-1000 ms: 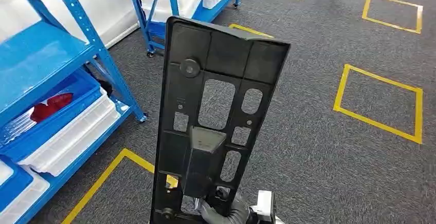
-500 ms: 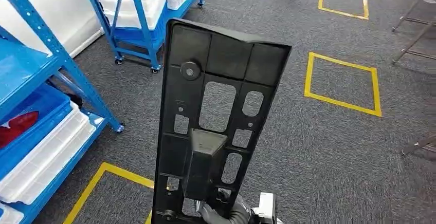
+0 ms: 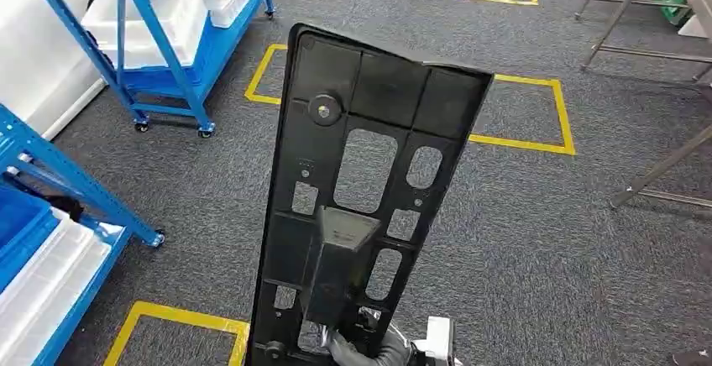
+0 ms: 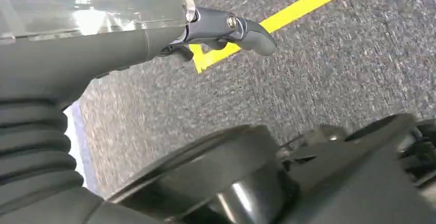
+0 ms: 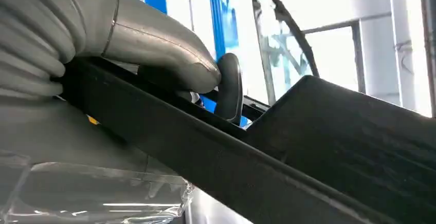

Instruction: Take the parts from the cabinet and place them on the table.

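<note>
A long black plastic panel (image 3: 361,190) with several cut-out holes stands upright in the middle of the head view. My right hand (image 3: 369,345) grips its lower end at the bottom edge of that view. In the right wrist view the thumb (image 5: 164,54) presses on the panel (image 5: 288,147), which runs across the picture. My left hand (image 4: 226,29) hangs over the grey carpet with its fingers apart and nothing in them.
Blue shelving with white and blue bins (image 3: 50,257) stands at the left, and a wheeled blue rack (image 3: 159,30) further back. Metal table legs (image 3: 655,39) show at the right. Yellow tape squares (image 3: 520,114) mark the grey carpet.
The whole view has swung to the right: the shelving slid toward the left edge and table legs came in at the right. The panel stays held the same way in my right hand.
</note>
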Robot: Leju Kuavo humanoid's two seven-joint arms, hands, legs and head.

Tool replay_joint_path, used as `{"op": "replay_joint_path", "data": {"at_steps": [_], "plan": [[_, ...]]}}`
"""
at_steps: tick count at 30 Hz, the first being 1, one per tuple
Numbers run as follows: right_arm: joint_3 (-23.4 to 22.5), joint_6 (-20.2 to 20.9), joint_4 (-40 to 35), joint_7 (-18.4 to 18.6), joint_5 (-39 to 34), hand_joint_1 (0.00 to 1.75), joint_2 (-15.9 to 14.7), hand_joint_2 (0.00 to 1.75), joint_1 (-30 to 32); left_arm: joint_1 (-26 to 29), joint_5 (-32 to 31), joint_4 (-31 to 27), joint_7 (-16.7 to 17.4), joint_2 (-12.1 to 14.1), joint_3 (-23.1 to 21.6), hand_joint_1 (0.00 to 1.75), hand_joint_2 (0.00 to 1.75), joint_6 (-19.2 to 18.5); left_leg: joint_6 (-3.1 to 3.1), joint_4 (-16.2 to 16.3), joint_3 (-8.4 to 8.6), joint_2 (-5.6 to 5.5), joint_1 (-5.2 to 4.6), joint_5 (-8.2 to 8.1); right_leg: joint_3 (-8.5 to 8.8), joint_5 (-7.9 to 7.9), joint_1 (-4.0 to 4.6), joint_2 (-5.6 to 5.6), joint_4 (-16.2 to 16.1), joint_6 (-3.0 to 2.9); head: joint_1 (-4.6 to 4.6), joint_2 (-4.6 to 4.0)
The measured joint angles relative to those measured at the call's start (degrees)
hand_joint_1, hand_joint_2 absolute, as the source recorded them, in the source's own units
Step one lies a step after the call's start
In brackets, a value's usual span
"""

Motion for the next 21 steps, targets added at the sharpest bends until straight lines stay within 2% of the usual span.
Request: {"op": "replay_joint_path", "data": {"at_steps": [1,2,3,4,7,8,9,10,11,12,13,14,15,16,17,18,19,21], "plan": [[0.0,-0.1,0.0,0.1,0.1,1.69,0.0,1.75,0.0,-0.1,0.0,0.0,0.1,0.0,0.0,0.0,1.75,0.0,0.05,-4.8,2.0,-0.26,0.09,2.93,0.14,-0.1,-0.05,0.79,0.2,0.16,0.0,0.0],[-0.2,-0.1,0.0,0.1,0.1,1.69,0.0,1.75,0.1,-0.4,0.0,0.0,0.2,0.0,0.0,0.0,1.75,0.0,0.06,-10.4,4.47,-1.67,0.31,5.98,0.25,-0.28,-0.13,1.49,0.4,0.42,0.0,0.0],[-0.2,-0.1,0.0,0.1,0.1,1.69,0.0,1.75,0.1,-0.5,0.0,0.0,0.2,0.0,0.0,0.0,1.75,0.0,0.19,-13.5,5.8,-4.51,0.6,6.27,0.08,-0.48,-0.19,1.98,0.7,0.73,0.0,0.0],[-0.4,-0.1,-0.1,0.2,0.2,1.69,0.2,1.75,0.0,-0.5,0.0,0.0,0.4,0.0,0.0,0.0,1.75,0.0,0.43,-14.5,5.78,-5.34,0.67,5.94,-0.4,-0.54,0.08,2.59,1.4,1.03,0.02,0.0],[-0.8,0.0,-0.2,0.3,0.2,1.69,0.5,1.75,0.2,-1.6,0.1,-0.1,0.6,0.0,-0.1,0.0,1.75,0.4,1.43,-14.1,5.88,-3.9,0.06,6.12,-0.92,0.12,-0.37,4.25,0.8,2.33,0.0,0.0],[-1.0,0.0,-0.3,0.6,0.3,1.69,0.5,1.75,0.2,-1.8,0.1,-0.2,0.7,-0.2,-0.2,0.0,1.75,0.4,2.09,-14.9,6.07,-3.06,0.59,6.55,-1.02,-0.01,-0.39,4.71,1.0,2.63,0.0,0.0],[-1.3,-0.2,-0.4,0.9,0.3,1.69,0.6,1.75,0.4,-2.0,0.1,-0.2,0.7,-0.2,-0.2,0.0,1.75,0.5,2.42,-15.2,6.24,-2.33,0.4,6.75,-1.58,-0.99,-0.16,1.46,2.2,2.68,0.02,0.0],[-1.6,-0.5,-0.5,1.2,0.5,1.69,0.7,1.75,0.4,-2.0,0.1,-0.2,0.7,-0.3,-0.4,0.0,1.75,0.5,2.85,-15.2,6.2,-1.66,0.29,6.78,-3.03,-2.84,-0.06,-0.85,5.1,2.89,0.0,0.0],[-1.8,-1.1,-0.5,1.4,0.9,1.69,0.8,1.75,0.4,-1.9,0.0,-0.2,0.8,-0.3,-0.6,0.0,1.75,0.5,2.92,-15.2,6.15,-0.82,0.1,6.75,-5.54,-5.38,-0.14,-2.27,10.2,3.16,0.02,0.0],[-2.0,-1.2,-0.5,1.5,1.2,1.69,0.8,1.75,0.5,-1.7,0.0,-0.2,1.0,-0.2,-0.7,0.0,1.75,0.5,3.01,-15.2,6.13,0.01,-0.08,6.68,-7.83,-7.24,-0.24,-2.81,14.9,3.3,0.02,0.0],[-2.3,-1.2,-0.5,1.4,1.3,1.69,0.8,1.75,0.9,-1.5,0.0,-0.2,1.5,-0.1,-0.8,0.0,1.75,0.5,3.12,-15.2,6.09,0.94,-0.21,6.59,-9.73,-8.23,-0.34,-3.04,18.6,3.39,0.0,0.0],[-2.5,-1.2,-0.5,1.4,1.4,1.69,0.8,1.75,1.2,-1.4,0.0,-0.2,1.8,0.0,-0.8,0.0,1.75,0.5,3.08,-15.2,6.11,1.65,-0.29,6.54,-10.04,-7.74,-0.4,-3.13,19.1,3.38,0.0,0.0],[-2.8,-1.3,-0.5,1.4,1.5,1.69,0.8,1.75,1.5,-1.4,0.1,-0.2,2.1,0.1,-0.9,0.0,1.75,0.5,3.05,-15.2,6.17,2.38,-0.37,6.44,-8.74,-5.91,-0.42,-3.23,16.5,3.26,0.02,0.0],[-3.0,-1.4,-0.5,1.5,1.7,1.69,0.8,1.75,1.7,-1.4,0.1,-0.2,2.2,0.2,-0.9,0.0,1.75,0.5,2.98,-15.2,6.29,2.87,-0.43,6.35,-6.44,-3.76,-0.4,-3.47,12.3,3.06,0.02,0.0],[-3.3,-1.8,-0.6,1.6,1.8,1.69,0.8,1.75,1.8,-1.4,0.1,-0.2,2.3,0.2,-0.9,0.0,1.75,0.7,2.91,-15.2,6.49,3.45,-0.48,6.2,-3.13,-1.33,-0.25,-4.34,6.4,2.66,0.0,0.0],[-3.5,-1.9,-0.8,1.9,1.9,1.69,0.9,1.75,1.9,-1.4,0.1,-0.2,2.3,0.2,-0.9,0.0,1.75,0.9,2.72,-15.2,6.76,3.87,-0.54,6.05,-0.16,-0.48,0.23,-7.04,1.1,2.05,0.02,0.0],[-3.8,-1.9,-0.8,2.0,1.9,1.69,0.9,1.75,1.9,-1.4,0.1,-0.2,2.3,0.2,-0.9,0.0,1.75,0.9,2.34,-15.1,6.79,4.26,-0.99,5.8,0.02,-1.03,0.7,-8.23,0.7,1.59,0.0,0.0],[-4.2,-1.8,-1.0,2.1,1.9,1.69,1.1,1.75,2.2,-1.4,0.0,-0.2,2.4,0.3,-1.0,0.0,1.75,1.0,1.81,-15.2,6.92,5.16,-0.67,5.68,-0.34,-0.87,1.0,-6.84,0.6,1.22,0.02,0.0]]}}
